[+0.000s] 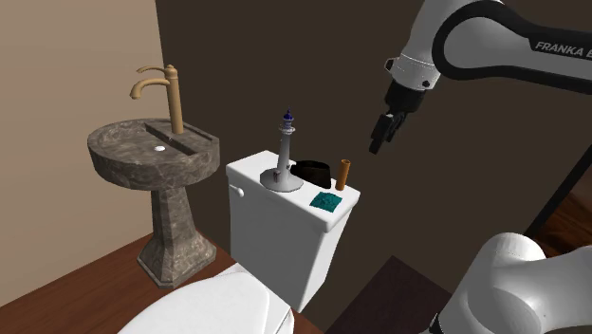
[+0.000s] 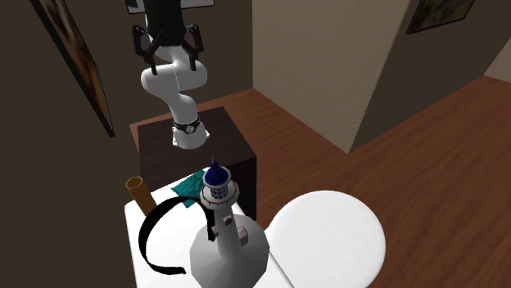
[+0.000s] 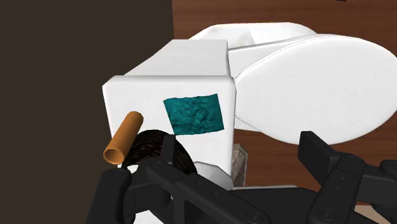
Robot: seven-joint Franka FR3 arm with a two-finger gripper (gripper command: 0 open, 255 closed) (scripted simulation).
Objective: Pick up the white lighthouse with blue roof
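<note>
Lighthouse upright on the toilet tank, hand in the air, apart from it

On the tank lid I count four things: one lighthouse, one black ring, one brown tube and one teal square; at the shoulder view's left stands one stone sink with one bronze tap. On the arm the letters "FRANKA E" can be read. The lighthouse has a white tower, a blue domed roof and a wide grey base. The hand is open, fingers apart, holding nothing
</note>
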